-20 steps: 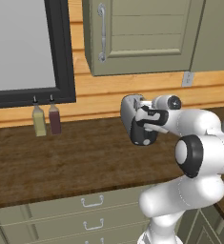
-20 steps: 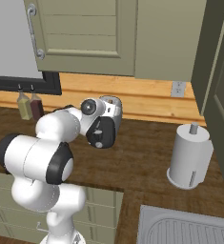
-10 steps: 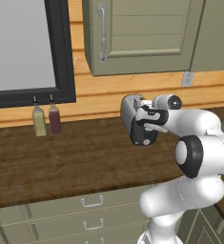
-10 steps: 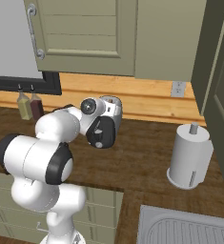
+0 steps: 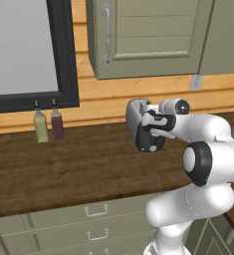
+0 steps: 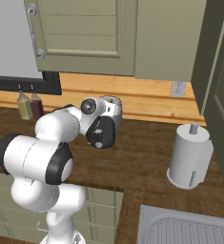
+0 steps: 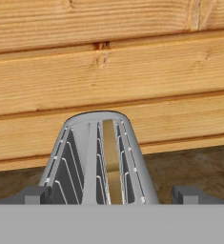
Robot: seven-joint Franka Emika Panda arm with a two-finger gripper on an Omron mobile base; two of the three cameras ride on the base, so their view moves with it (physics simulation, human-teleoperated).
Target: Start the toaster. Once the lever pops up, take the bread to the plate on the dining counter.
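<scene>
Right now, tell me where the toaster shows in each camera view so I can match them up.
Left base view: the toaster stands right of centre on the wooden counter, just left of the arm's wrist, which partly hides it.
Right base view: centre-left, behind the wrist, with its black end panel facing the camera.
Hand view: bottom centre, seen from above, bread in the right slot.
Shared landmark: the light wood plank wall behind it.

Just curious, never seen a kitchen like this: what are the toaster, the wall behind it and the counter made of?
Toaster: looks like brushed grey metal, with wire guides in its slots. Wall: light wood planks, with grain and knots. Counter: dark wood, or a wood-grain finish.
</scene>
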